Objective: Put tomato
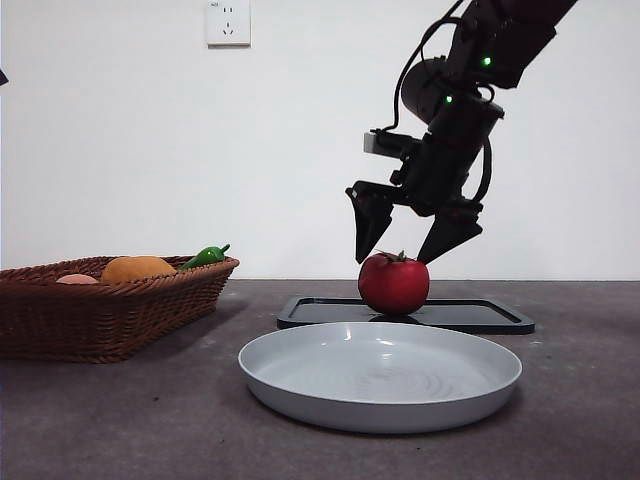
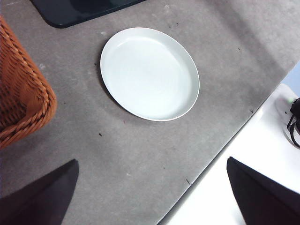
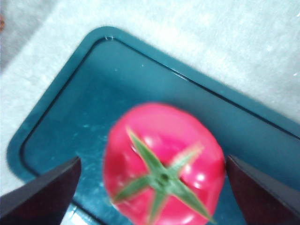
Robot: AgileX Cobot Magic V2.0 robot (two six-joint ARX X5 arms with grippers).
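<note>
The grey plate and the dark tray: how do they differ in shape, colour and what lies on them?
The grey plate is round with a raised rim; the dark tray is rectangular and flat. The plate is pale grey, the tray nearly black. The plate holds nothing, while the tomato stands on the tray under the open right pincer. The plate lies nearer the front camera than the tray. Both rest on the table.

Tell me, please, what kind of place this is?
Probably a lab or test bench staged like a kitchen: a plain grey table against a bare white wall with a socket, a round red tomato on a dark flat tray, and the open right gripper above it.
</note>
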